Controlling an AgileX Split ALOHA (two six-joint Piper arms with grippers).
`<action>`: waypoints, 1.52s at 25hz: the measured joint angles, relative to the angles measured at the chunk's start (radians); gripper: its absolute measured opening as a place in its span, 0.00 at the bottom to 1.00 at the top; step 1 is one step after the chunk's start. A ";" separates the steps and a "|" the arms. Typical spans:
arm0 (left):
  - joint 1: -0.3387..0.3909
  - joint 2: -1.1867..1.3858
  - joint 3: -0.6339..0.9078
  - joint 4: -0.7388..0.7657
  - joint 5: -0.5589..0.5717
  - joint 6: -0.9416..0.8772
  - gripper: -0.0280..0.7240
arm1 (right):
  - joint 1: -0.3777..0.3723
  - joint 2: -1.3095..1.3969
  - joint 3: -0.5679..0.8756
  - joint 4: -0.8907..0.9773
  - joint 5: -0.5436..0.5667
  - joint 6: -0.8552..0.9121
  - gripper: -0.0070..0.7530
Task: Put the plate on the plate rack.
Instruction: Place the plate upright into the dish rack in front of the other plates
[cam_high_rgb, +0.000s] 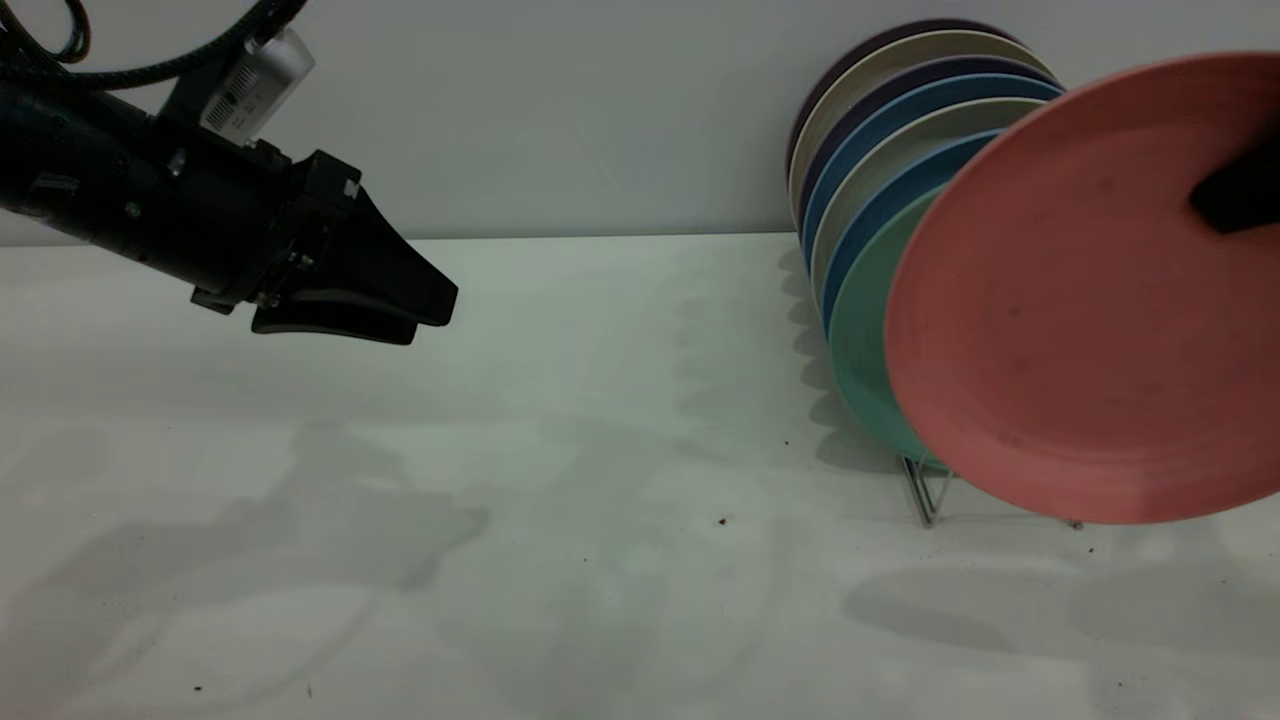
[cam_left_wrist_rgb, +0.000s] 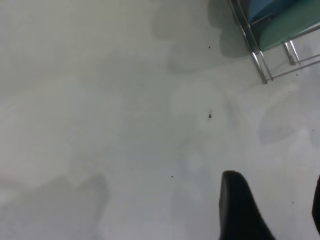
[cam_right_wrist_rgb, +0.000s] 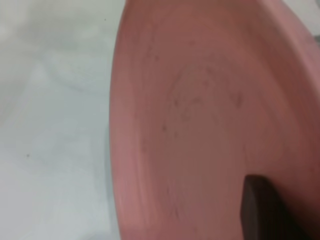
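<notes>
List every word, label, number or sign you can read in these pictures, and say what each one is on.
No text can be read.
The silver camera box on the left arm has small dark marks, too blurred to read.
The pink plate, held up in the right hand in front of the rack, shows only faint dark scuffs, no lettering.
The stacked plates, the table and the left hand carry no visible writing.

Dim, even light with soft shadows

Broad blurred shadows lie on the worktop (cam_high_rgb: 600, 480); the plate (cam_right_wrist_rgb: 200, 125) looks out of focus up close.
</notes>
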 joint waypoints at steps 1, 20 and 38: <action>0.000 0.000 0.000 0.000 -0.004 0.000 0.56 | 0.000 0.000 -0.001 0.000 0.000 0.000 0.18; 0.000 0.000 0.000 0.000 -0.013 -0.001 0.56 | 0.000 0.001 -0.083 0.037 0.047 0.000 0.18; 0.000 0.000 0.000 0.000 -0.013 -0.001 0.56 | 0.071 0.138 -0.266 -0.048 0.034 0.000 0.18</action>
